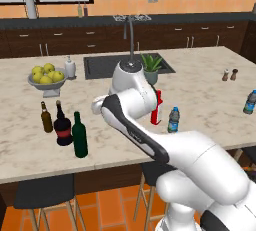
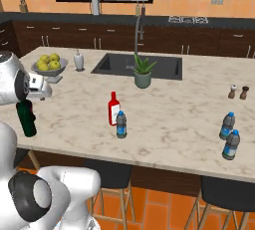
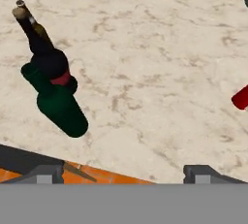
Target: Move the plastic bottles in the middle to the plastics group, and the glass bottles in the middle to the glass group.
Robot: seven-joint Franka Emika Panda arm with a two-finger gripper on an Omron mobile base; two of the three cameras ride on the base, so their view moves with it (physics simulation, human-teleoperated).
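The tall dark green wine bottle stands upright at the counter's near left, right beside the squat black bottle with the red label and the slim amber bottle. In the hand view my gripper is open and holds nothing, up above the counter and off to one side of the green bottle. The red bottle and the small water bottle with the blue cap stand mid-counter. Two more water bottles stand at the right.
A bowl of yellow fruit and a white soap dispenser are at the back left. A potted plant stands in front of the sink. Salt and pepper shakers stand at the far right. Stools are tucked under the counter's near edge.
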